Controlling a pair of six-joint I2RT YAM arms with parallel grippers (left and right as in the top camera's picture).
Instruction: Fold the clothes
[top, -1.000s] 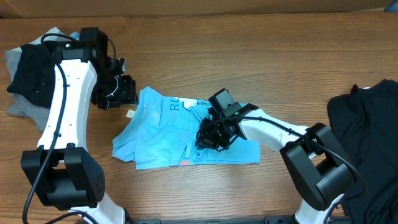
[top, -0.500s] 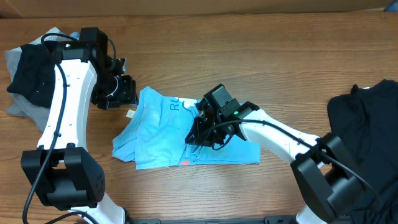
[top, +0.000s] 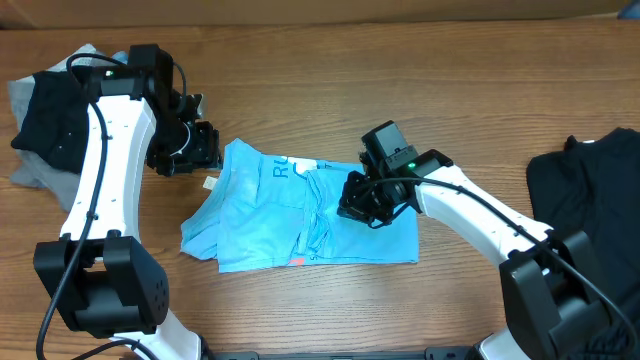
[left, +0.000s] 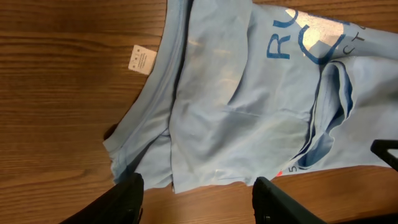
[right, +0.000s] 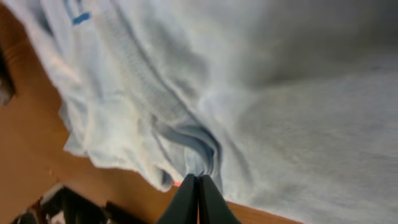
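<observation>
Light blue T-shirt (left: 236, 93): large blue letters "RU" on upper part, readable in left wrist and overhead views. Next letter is pale with a blue outline, possibly "C", washed out by glare. Smaller blue letters beside it, seemingly "CT", half hidden by fold. White tag (left: 142, 60) at shirt's edge: tiny marks, illegible. Right wrist view: blue scrap of print, illegible.

Beyond both hands the bare desk (top: 400, 90) offers open passage. Right of the right hand (top: 362, 203), a black garment (top: 590, 220) blocks. Left of the left hand (top: 200, 150), a black-and-grey clothes pile (top: 45, 130) obstructs. Between the hands lies the rumpled light blue T-shirt (top: 255, 220).
</observation>
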